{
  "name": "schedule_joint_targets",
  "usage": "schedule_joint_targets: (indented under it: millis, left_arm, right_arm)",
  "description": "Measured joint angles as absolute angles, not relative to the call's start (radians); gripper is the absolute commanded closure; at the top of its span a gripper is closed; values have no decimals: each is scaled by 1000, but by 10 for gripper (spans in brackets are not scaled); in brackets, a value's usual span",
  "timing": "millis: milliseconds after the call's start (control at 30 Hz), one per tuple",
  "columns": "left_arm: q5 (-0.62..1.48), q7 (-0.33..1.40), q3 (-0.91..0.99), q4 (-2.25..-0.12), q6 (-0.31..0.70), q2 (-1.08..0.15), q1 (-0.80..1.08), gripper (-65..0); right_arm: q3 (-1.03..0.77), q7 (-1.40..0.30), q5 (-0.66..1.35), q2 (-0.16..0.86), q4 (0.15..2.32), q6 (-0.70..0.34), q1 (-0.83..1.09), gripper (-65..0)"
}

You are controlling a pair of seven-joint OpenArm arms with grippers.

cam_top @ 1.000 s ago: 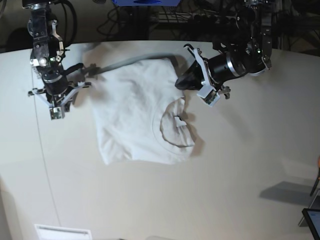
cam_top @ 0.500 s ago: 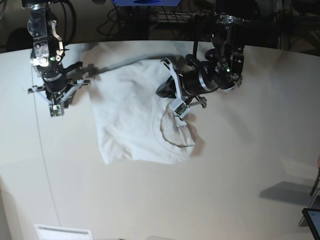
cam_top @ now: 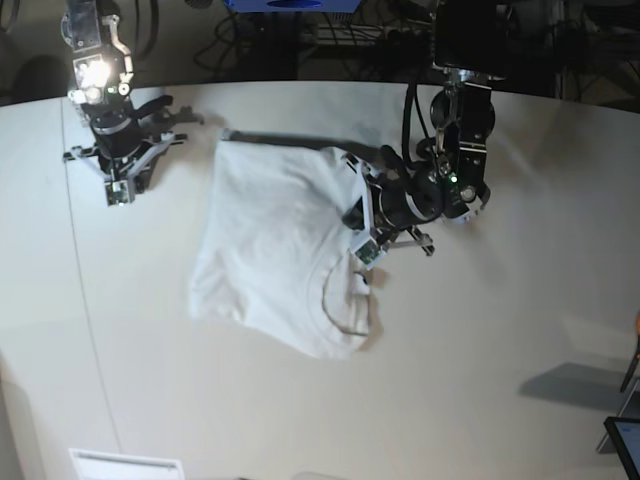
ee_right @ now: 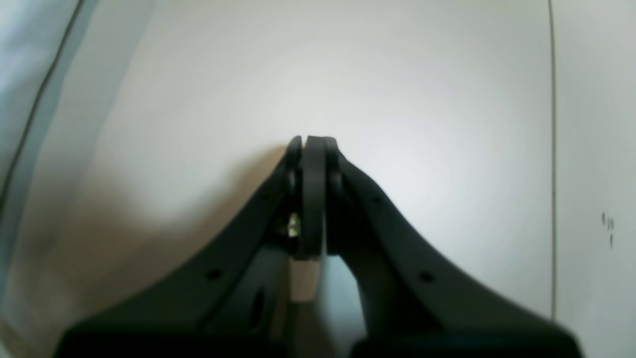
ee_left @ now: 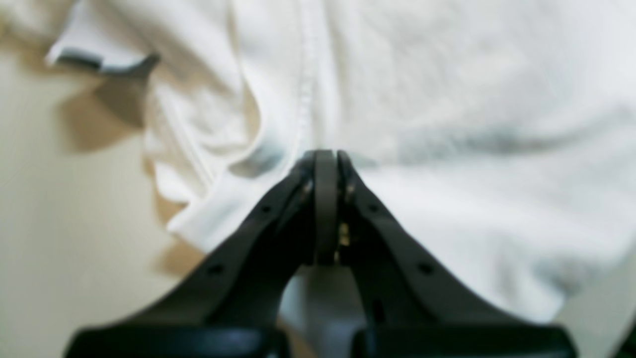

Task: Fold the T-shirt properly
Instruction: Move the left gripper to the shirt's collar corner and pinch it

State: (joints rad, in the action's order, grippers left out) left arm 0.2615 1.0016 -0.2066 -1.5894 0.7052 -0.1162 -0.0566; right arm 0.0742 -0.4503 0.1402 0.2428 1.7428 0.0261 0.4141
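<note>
The white T-shirt (cam_top: 265, 235) lies rumpled in the middle of the table, with its ribbed collar (cam_top: 338, 305) toward the near right. My left gripper (cam_top: 352, 214) is shut and hovers over the shirt's right edge above the collar. In the left wrist view its closed tips (ee_left: 326, 155) show over the T-shirt (ee_left: 447, 99) beside a seam, and no fold shows between the jaws. My right gripper (cam_top: 172, 114) stands shut to the left of the shirt near the far edge. The right wrist view shows that gripper (ee_right: 313, 139) over bare table, holding nothing.
The pale table (cam_top: 480, 350) has a thin seam line (cam_top: 88, 300) down its left side. Dark cables and stands (cam_top: 340, 40) crowd the space behind the far edge. A white slatted object (cam_top: 125, 465) sits at the near edge, and a dark corner (cam_top: 625, 440) shows bottom right.
My left arm came down over the shirt's right edge. The shirt slid and turned, its upper left corner drawing away from my right gripper. My right arm moved toward the far edge.
</note>
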Motion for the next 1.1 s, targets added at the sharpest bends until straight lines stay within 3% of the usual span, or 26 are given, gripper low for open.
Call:
schedule_joint_targets:
  millis: [233, 633, 967, 1100]
  left_arm:
    - [136, 993, -209, -1419, 705, -74, -250, 0]
    - [-164, 707, -205, -1073, 690, 121, -440, 0]
    - [-168, 570, -205, -956, 693, 146, -494, 0]
    - [-55, 573, -196, -957, 693, 147, -532, 0]
  right_arm:
    - [74, -442, 143, 243, 1745, 26, 422, -10]
    - [76, -475, 144, 243, 1808, 23, 396, -10]
    - [76, -476, 144, 243, 1808, 23, 332, -10]
    - [71, -477, 144, 243, 1808, 23, 324, -10]
